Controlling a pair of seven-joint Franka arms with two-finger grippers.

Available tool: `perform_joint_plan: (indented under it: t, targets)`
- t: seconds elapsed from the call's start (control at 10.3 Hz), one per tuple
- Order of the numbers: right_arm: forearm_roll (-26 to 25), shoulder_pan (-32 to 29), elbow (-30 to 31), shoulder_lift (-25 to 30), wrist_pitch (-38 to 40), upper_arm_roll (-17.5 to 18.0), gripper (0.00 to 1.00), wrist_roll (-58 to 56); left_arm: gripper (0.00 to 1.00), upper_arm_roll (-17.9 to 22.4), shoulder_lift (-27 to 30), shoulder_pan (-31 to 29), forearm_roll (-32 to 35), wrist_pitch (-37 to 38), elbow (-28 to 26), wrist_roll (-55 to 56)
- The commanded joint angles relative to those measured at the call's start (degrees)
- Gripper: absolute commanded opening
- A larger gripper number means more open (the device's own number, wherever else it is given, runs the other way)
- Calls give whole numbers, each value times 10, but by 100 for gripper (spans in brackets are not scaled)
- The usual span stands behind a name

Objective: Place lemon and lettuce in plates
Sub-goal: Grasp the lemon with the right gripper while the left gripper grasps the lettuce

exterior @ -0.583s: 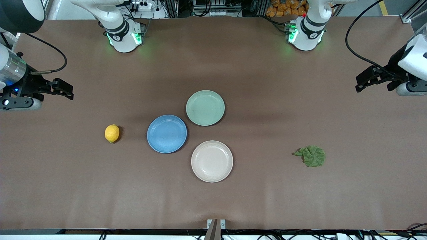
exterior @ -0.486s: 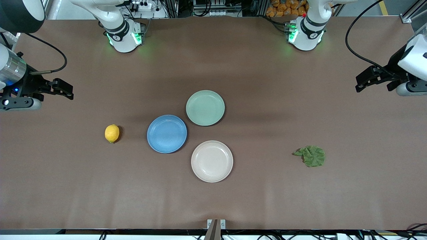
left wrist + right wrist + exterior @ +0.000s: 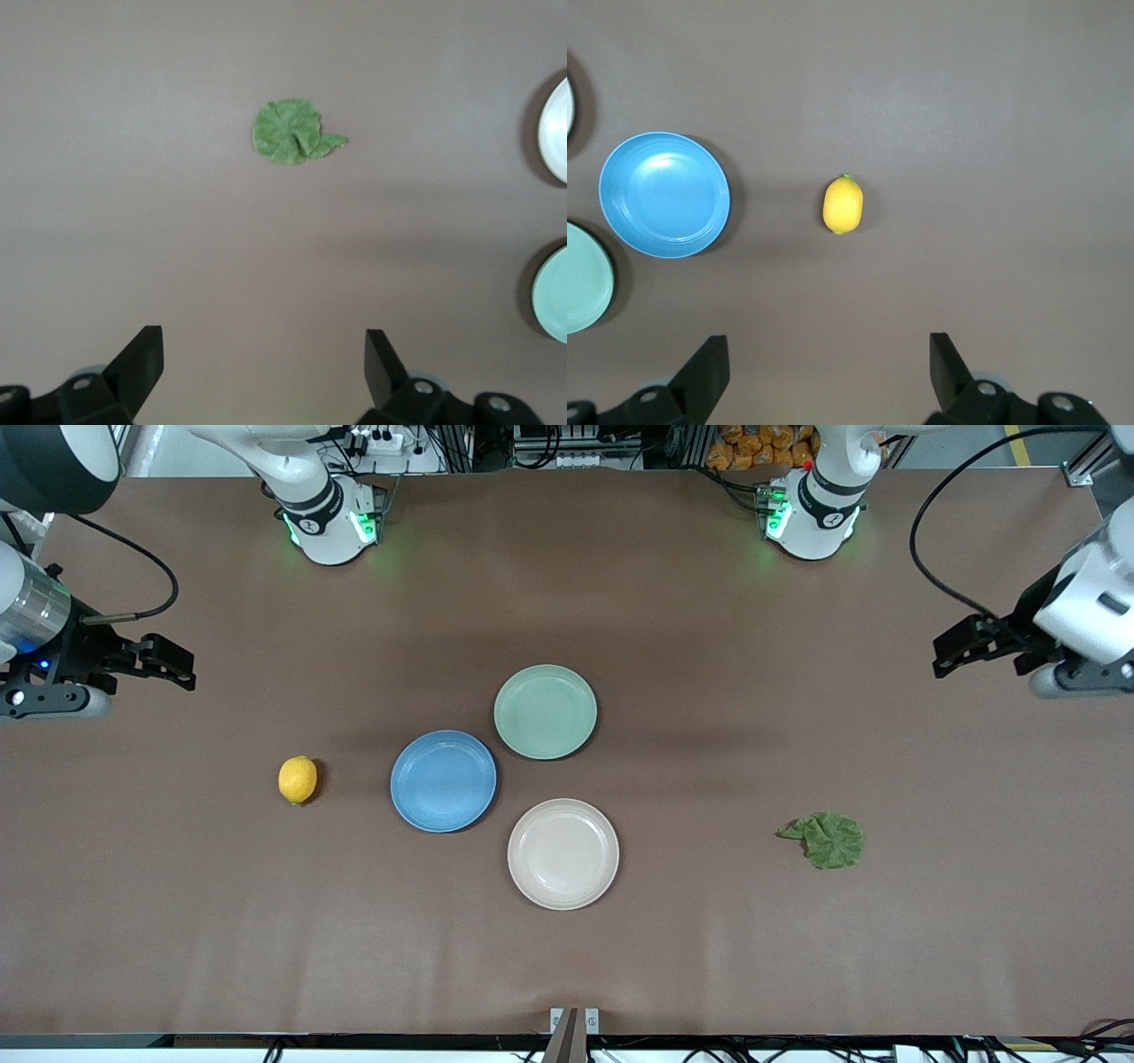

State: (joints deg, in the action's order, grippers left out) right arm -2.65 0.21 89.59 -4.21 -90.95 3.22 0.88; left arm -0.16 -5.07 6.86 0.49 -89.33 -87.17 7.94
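I see a smooth, matte brown table (image 3: 709,957), bare over most of its width. Small oval yellow lemon (image 3: 298,779) with pointed tips lies in the left half of the front frame, beside the round shallow blue plate (image 3: 443,781), toward the right arm's end. Round cream-white plate (image 3: 563,854) sits at lower centre, nearer the camera. The pale mint-green plate (image 3: 545,712) is just above them; the three rims almost touch. Wrinkly, ruffled dull-green lettuce leaf (image 3: 826,839) lies flat at centre right, stem point aimed at the cream plate, well apart from it.

My right gripper (image 3: 173,664) hangs at the left edge of the front frame, over bare table, well apart from the lemon. Its wrist view shows the black fingers (image 3: 709,367) spread wide with nothing between them, lemon centred ahead.

My left gripper (image 3: 961,646) hangs at the right edge, over bare table, well apart from the lettuce. Fingers (image 3: 142,354) likewise parted wide, holding nothing, leaf ahead in its wrist view.

Open cloth surrounds both items.
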Motion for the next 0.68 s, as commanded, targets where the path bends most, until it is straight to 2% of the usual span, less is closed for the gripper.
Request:
perform_joint_plan:
  t: [0.0, 0.19, 0.29, 0.39, 0.58]
  targets:
    - [-3, -27, 58, -23, -78, 3, 100, 8, 100, 0, -73, 6, 2, -44, -2, -16]
    - [-3, -49, 118, -54, -167, 3, 100, 9, 100, -1, -149, 9, 6, -118, -10, -16]
    - [-3, -56, 120, -84, -188, 3, 100, 9, 100, -2, -189, 1, 18, -169, -24, -16]
    - [-3, -50, 128, -108, -214, 3, 100, 9, 100, -2, -221, -4, 18, -233, -44, -16]
    - [-3, -42, 185, -152, -302, 3, 100, 9, 100, -1, -292, -4, 19, -341, -58, -16]
